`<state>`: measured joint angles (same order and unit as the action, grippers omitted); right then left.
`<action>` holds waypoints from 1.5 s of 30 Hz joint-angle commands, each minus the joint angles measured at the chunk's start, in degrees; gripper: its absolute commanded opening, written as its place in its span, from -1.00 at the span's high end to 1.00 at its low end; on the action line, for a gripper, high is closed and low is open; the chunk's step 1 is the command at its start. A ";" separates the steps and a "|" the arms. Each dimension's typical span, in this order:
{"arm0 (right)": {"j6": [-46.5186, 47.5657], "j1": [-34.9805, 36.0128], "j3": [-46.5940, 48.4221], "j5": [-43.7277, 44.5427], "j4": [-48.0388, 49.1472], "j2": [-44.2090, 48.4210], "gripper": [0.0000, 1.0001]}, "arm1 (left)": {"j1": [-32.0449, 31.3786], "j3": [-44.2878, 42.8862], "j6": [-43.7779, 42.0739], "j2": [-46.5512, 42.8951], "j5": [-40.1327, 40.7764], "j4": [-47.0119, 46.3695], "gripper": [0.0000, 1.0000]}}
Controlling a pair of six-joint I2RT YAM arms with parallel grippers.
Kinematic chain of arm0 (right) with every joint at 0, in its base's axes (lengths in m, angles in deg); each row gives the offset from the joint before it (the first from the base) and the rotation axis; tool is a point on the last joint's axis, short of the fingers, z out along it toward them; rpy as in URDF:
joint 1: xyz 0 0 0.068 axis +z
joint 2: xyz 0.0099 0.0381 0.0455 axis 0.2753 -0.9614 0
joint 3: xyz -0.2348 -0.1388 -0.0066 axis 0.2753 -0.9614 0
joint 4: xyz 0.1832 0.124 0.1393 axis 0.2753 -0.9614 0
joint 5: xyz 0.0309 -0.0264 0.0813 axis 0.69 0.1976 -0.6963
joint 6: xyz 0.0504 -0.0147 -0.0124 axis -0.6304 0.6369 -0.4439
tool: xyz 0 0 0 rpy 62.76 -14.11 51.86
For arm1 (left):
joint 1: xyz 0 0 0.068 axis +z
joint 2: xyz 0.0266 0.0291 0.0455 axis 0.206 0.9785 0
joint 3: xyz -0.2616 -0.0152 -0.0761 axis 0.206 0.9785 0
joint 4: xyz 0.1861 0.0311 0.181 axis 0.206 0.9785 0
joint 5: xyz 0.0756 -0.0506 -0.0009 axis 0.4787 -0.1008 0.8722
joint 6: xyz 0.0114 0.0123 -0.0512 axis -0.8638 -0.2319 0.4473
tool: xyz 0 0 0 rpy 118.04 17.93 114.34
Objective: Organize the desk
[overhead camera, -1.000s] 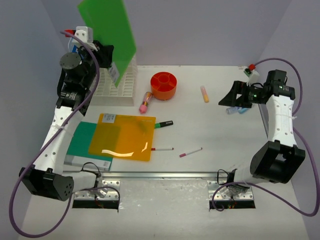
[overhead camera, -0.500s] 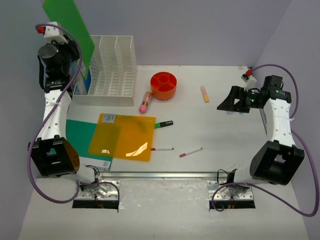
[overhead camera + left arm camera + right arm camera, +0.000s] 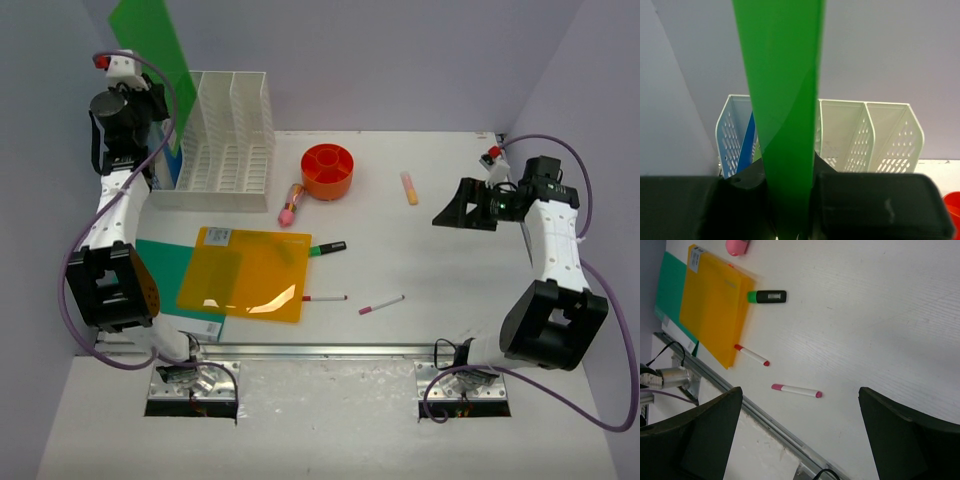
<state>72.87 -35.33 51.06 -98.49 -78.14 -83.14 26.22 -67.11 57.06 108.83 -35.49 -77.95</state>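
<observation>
Left wrist: folder (image 3: 782, 100) in end effector (image 3: 790, 205), top cropped.

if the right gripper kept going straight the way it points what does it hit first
The right gripper would probably meet bare desk first, near the pink pen; depth is unclear.

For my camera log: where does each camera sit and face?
Top external: above and behind, looking down on the desk; both arms show.
Left wrist: on the left hand, facing the file rack; fingers clamp a green folder.
Right wrist: on the right hand, looking down at orange folder and pens; open fingers show.
Shared: top and right wrist show the green highlighter.
</observation>
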 commanded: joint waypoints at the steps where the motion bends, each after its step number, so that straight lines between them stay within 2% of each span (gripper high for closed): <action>1: 1.24 0.17 -0.67 -0.30 1.41 1.51 -0.97 | 0.70 -0.23 -2.24 1.40 -2.46 -9.00 1.00; 11: 1.65 0.11 -1.78 -0.06 1.13 0.10 -0.97 | 0.69 8.93 -1.81 5.01 -8.96 -21.20 1.00; 21: 1.20 0.18 -1.99 -1.17 0.04 -1.57 -0.97 | 1.37 14.11 -1.50 11.83 -12.53 -32.99 1.00; 29: 1.82 0.19 -1.61 -1.70 -1.69 -2.13 -0.97 | 2.22 17.10 -2.31 16.85 -19.14 -40.78 1.00; 39: 2.43 0.19 -1.72 -3.14 -4.05 -2.93 -0.97 | 5.38 14.15 -5.90 22.53 -36.00 -42.46 1.00; 45: 1.97 0.37 -1.27 -3.67 -4.67 -3.74 -0.97 | 6.86 12.90 -10.17 23.88 -39.84 -39.24 1.00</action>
<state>74.35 -35.33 49.00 -100.13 -82.00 -86.00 32.03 -51.54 50.71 132.45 -66.80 -117.08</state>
